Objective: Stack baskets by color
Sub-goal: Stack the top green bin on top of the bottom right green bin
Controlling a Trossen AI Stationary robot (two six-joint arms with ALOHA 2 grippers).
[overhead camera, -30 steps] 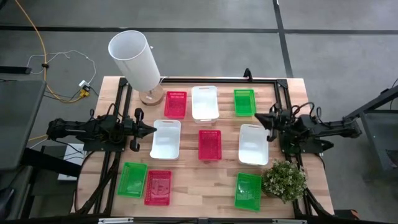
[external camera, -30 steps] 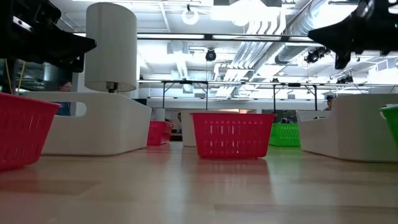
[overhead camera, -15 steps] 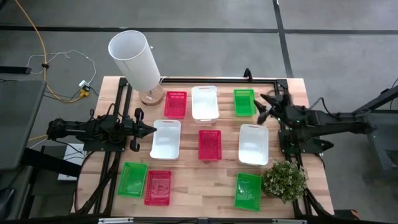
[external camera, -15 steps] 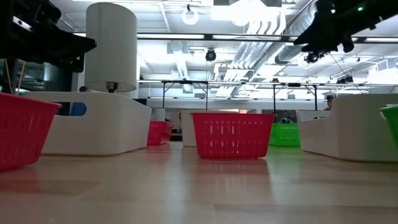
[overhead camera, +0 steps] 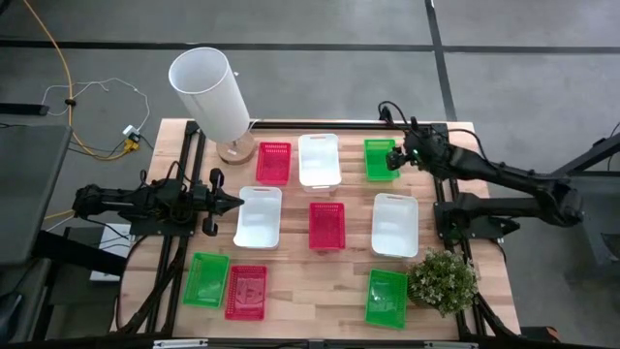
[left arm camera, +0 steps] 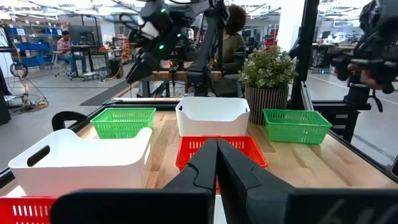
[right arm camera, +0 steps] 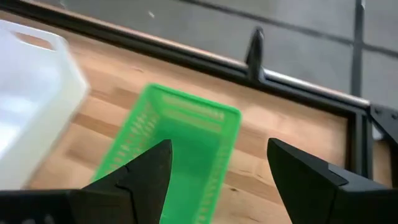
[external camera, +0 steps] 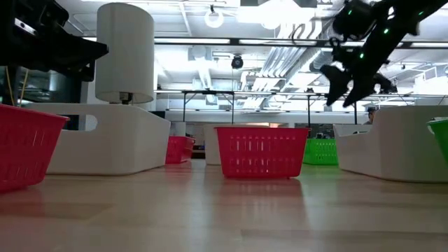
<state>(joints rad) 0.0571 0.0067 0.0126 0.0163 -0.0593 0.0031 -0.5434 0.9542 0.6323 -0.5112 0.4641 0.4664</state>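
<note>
Right gripper [overhead camera: 394, 160] hovers, fingers wide and empty, over green basket [overhead camera: 381, 159] at tabletop [overhead camera: 320, 281] far edge; descend straddling one long wall, centred, then close; left gripper [overhead camera: 235, 203] waits shut.

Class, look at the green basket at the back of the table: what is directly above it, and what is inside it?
The right gripper, open, hangs above the green basket. The part of the inside that shows looks empty; the gripper covers the rest.

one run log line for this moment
right gripper: open, above back green basket | left gripper: shut, waiting beside white basket | nothing stacked
</note>
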